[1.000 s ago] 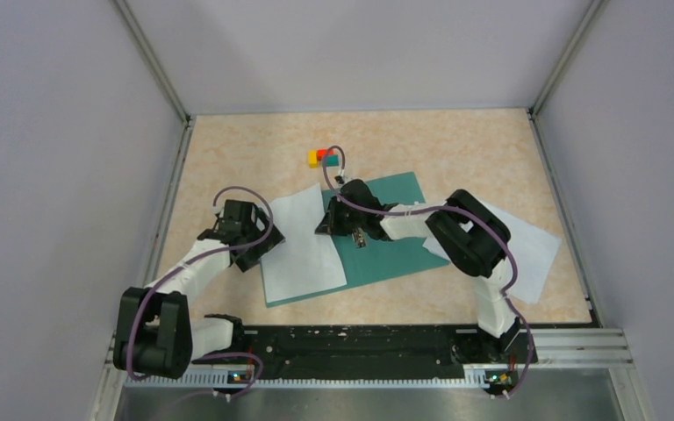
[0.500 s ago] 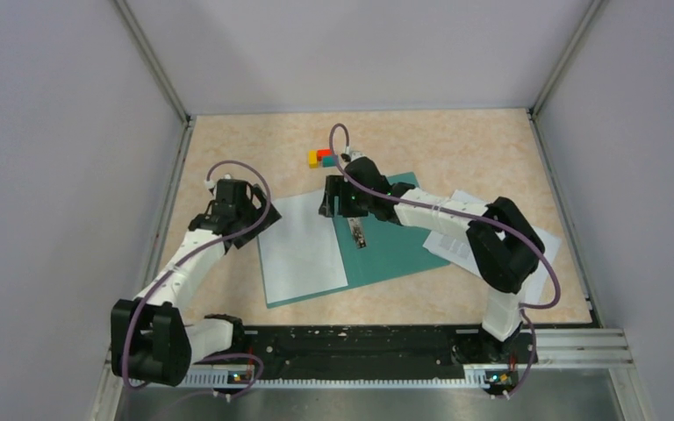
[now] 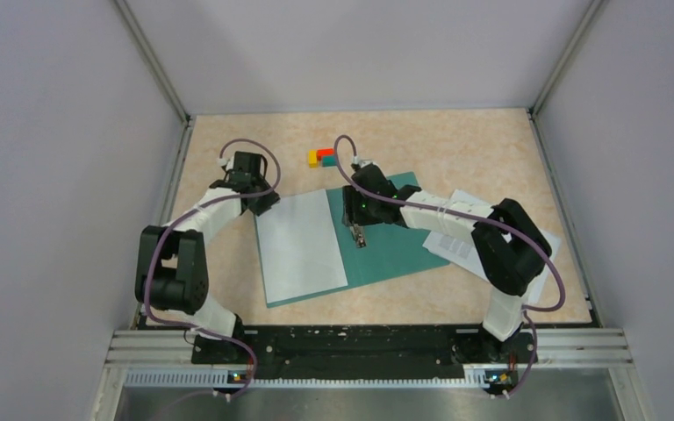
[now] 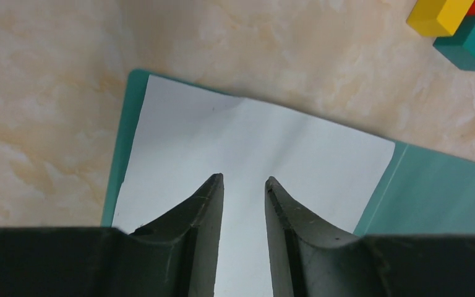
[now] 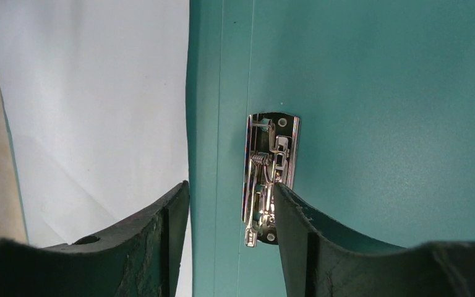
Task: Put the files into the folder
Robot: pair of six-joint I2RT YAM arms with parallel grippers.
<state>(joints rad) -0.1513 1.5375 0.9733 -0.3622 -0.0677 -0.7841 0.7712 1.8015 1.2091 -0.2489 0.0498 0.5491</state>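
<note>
Right gripper [image 5: 230,189], parted and empty, is hovering at the folder's [image 5: 377,93] clip [image 5: 271,173]; catching it squarely seems best, left gripper [image 4: 243,179] hanging unclenched above the sheet [image 4: 253,142].

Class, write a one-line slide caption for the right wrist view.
Open right gripper over the teal folder, one finger at its metal clip.

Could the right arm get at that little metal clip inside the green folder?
Probably yes. The right gripper hangs over the metal clip with its jaws apart, and nothing covers it; the white sheet lies on the folder's other half.
</note>
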